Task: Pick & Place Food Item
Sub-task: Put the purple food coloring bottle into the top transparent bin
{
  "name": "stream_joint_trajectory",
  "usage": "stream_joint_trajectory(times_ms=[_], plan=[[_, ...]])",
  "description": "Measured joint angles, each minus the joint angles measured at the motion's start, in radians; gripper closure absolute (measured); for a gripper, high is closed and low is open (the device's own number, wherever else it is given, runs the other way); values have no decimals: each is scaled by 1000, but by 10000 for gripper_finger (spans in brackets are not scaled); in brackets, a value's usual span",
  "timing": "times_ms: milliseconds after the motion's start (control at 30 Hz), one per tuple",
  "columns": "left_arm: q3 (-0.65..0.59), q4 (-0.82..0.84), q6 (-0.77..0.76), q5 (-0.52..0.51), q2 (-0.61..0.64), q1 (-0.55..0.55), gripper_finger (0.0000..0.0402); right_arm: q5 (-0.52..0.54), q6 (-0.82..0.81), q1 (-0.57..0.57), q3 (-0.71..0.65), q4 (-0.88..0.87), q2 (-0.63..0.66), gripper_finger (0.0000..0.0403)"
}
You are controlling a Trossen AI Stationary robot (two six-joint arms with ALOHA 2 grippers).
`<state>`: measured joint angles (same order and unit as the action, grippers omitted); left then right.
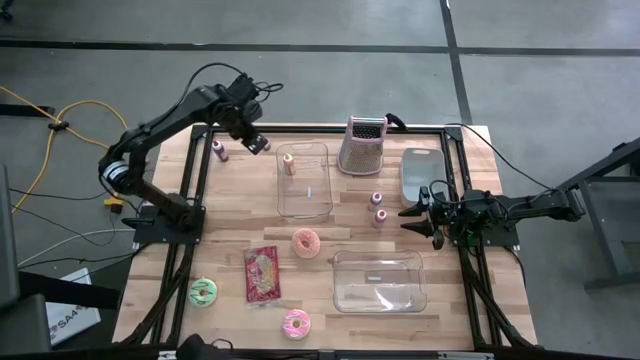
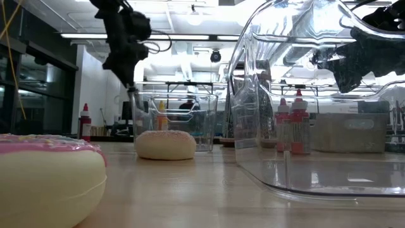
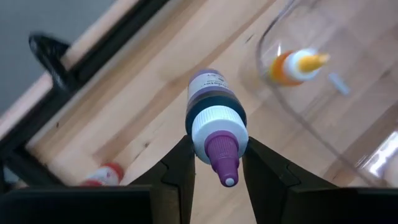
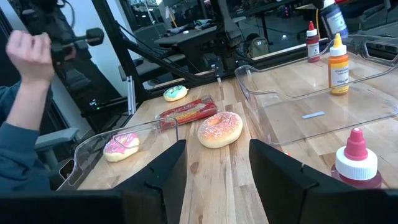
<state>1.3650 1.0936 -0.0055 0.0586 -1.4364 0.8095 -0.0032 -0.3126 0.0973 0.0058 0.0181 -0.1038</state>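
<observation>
A small dark bottle with a purple label, white collar and purple cap (image 3: 216, 118) hangs in the air beside the far left corner of the clear container (image 1: 303, 182). My left gripper (image 1: 258, 143) is shut on this bottle, which also shows in the right wrist view (image 4: 333, 15). An orange bottle (image 3: 292, 67) stands inside that container. A red-capped bottle (image 1: 220, 150) stands on the table by the far left rail. My right gripper (image 1: 408, 220) waits open at the table's right side with nothing between its fingers. My left gripper pinches the bottle at its white collar (image 3: 214, 127), just under the purple cap, between its two fingers. The fingers slant steeply down from above. The bottle is lifted clear of the table, its base pointing down and away from the fingers and its cap back toward the wrist.
A metal grater (image 1: 363, 145) and a grey tray (image 1: 420, 170) stand at the far right, with two pink-capped bottles (image 1: 379, 208) near them. A second clear container (image 1: 380, 280), three doughnuts (image 1: 306, 243) and a candy packet (image 1: 262, 273) lie nearer. A person's hand (image 4: 25, 53) shows beyond the table.
</observation>
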Motion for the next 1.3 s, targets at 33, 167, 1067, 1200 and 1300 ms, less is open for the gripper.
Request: stream_joint_trajectory(times_ms=[33,167,1067,1200,1300], plan=[[0,-15,-1,0,7,-10,300,0,0,0,0,0,0,241],[1,-64,-2,3,25,-41,299,0,0,0,0,0,0,241],[75,-192,-28,-13,19,-313,299,0,0,0,0,0,0,241],[75,-168,-62,-52,-8,-404,299,0,0,0,0,0,0,241],[75,-147,-81,-68,-51,-455,299,0,0,0,0,-1,0,241]])
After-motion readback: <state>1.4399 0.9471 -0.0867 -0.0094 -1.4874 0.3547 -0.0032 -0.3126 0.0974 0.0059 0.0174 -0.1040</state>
